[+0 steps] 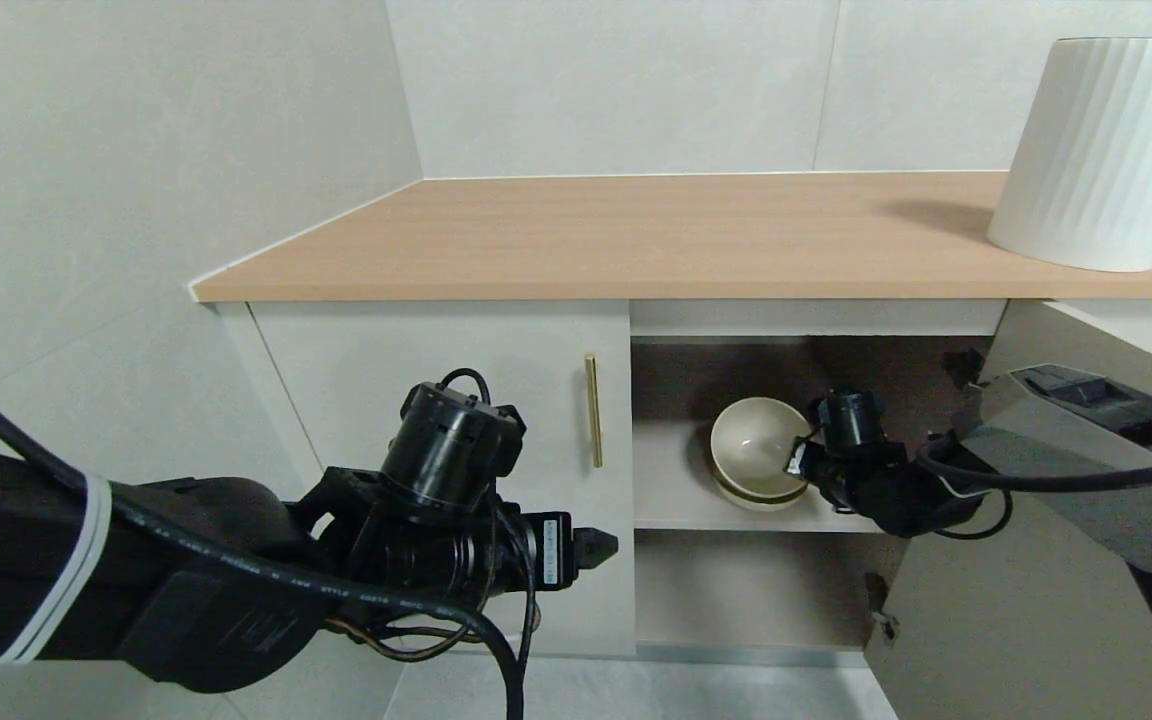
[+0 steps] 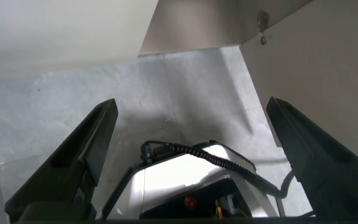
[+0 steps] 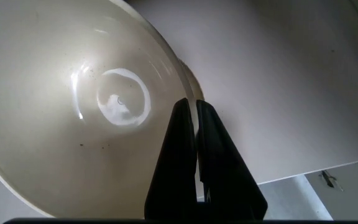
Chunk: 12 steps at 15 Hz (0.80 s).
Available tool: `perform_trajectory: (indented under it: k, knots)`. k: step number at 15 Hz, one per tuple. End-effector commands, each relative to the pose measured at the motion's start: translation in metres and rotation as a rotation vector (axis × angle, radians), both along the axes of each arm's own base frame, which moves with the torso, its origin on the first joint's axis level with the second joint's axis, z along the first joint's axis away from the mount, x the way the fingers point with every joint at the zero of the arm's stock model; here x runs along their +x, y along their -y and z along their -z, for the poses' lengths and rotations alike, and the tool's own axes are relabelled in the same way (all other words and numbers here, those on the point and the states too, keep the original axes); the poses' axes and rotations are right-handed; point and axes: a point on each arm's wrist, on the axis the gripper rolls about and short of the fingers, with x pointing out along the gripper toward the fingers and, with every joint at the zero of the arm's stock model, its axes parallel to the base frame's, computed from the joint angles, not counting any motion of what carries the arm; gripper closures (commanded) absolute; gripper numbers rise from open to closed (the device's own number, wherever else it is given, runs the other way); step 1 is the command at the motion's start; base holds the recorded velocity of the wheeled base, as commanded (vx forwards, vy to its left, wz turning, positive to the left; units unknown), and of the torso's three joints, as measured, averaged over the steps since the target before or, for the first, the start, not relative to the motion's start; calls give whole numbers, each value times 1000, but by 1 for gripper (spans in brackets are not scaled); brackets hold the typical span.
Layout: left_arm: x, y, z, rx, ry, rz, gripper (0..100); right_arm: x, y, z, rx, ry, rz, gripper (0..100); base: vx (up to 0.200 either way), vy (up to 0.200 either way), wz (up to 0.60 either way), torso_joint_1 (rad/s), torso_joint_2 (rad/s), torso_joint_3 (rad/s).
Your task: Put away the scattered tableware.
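Bowl (image 1: 756, 445) sits tilted inside the open cupboard (image 1: 816, 318), over a second bowl (image 1: 748, 497) on the shelf (image 1: 666, 490), its rim pinched by the right gripper (image 1: 804, 462). Let go at this tilt, it could slide off or clatter. Left gripper (image 2: 191, 106) hangs wide open near the closed door (image 1: 436, 340).

Left of the brass cabinet handle (image 1: 592, 410), the left arm (image 1: 236, 570) is black, with a ribbed round wrist housing, black cables and a white strap; right of it, the right arm (image 1: 1086, 450) wears a grey shell.
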Motion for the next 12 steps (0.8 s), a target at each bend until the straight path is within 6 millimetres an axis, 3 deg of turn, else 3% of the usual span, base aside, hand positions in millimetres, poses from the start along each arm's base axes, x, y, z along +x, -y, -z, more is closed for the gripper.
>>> perform_trajectory:
  k: [1, 7, 8, 12]
  knots:
    - [1, 0, 0, 0, 0, -2, 0, 0, -1, 1, 0, -2, -2, 100, 0, 0, 0, 0, 0, 0]
    - [1, -1, 0, 1, -1, -7, 0, -5, -9, 3, -11, -25, -24, 100, 0, 0, 0, 0, 0, 0]
    - [1, -1, 0, 0, 0, -7, 0, -5, -9, 2, -11, -28, -25, 0, 0, 0, 0, 0, 0, 0]
    - [1, -2, -1, -2, 3, -8, 0, -6, -10, 0, -6, -23, -25, 0, 0, 0, 0, 0, 0, 0]
